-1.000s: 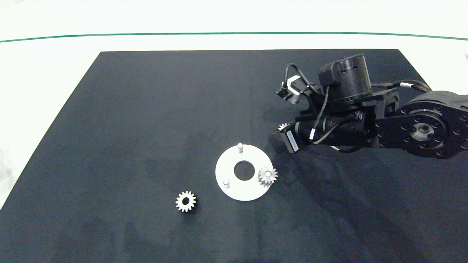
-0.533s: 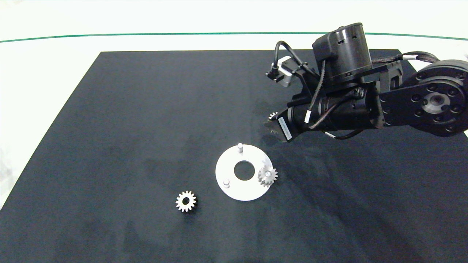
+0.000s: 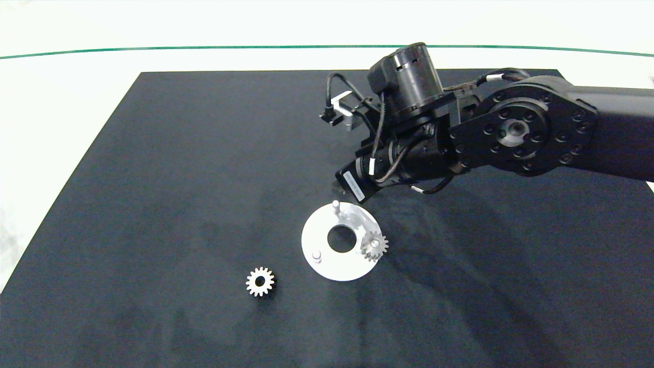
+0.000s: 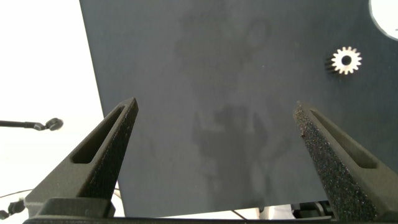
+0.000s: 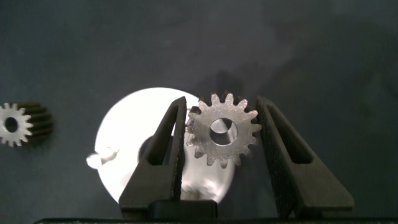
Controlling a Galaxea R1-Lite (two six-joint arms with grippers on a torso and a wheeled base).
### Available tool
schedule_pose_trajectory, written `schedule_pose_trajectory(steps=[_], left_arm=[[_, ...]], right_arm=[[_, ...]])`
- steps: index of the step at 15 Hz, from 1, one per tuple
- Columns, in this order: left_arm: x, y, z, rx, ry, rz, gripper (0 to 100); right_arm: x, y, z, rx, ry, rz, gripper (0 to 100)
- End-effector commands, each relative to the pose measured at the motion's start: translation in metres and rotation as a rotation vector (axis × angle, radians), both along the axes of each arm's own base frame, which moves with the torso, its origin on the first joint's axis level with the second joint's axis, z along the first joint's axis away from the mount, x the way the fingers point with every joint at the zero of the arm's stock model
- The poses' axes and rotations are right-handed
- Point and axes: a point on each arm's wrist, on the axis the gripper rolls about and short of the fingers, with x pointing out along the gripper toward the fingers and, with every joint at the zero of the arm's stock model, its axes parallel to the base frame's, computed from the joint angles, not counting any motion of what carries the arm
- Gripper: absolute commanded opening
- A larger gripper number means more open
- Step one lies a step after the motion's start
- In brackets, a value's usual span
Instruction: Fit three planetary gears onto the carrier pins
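Right gripper [image 5: 221,134] clamped on gear [image 5: 222,131] above far pin [image 3: 335,205] of disc [image 3: 327,268]; off-centre bore risks jamming; left gripper [image 4: 217,134] idle, jaws apart.

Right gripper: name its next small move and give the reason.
Probably ease the right gripper, shut on a gear, sideways and down until the bore sits over the far pin, then lower. It hangs just beyond the white disc, whose far and near pins are bare; one gear is already mounted, another lies on the mat.
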Motion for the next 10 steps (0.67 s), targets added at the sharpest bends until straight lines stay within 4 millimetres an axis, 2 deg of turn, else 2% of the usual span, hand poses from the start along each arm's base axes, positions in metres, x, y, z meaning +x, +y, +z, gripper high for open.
schedule_pose_trajectory(steps=[1, 3, 10], left_arm=[[0.0003, 0.0, -0.0005, 0.002, 0.006, 0.0, 100], [0.0003, 0.0, -0.0005, 0.002, 0.006, 0.0, 100], [-0.0002, 0.0001, -0.0004, 0.002, 0.005, 0.001, 100]], right_arm=[[0.0, 0.0176, -0.015, -0.024, 0.023, 0.031, 4], [-0.0049, 0.0227, -0.0154, -0.026, 0.023, 0.047, 4], [-0.002, 0.0222, -0.0202, -0.045, 0.024, 0.027, 4]])
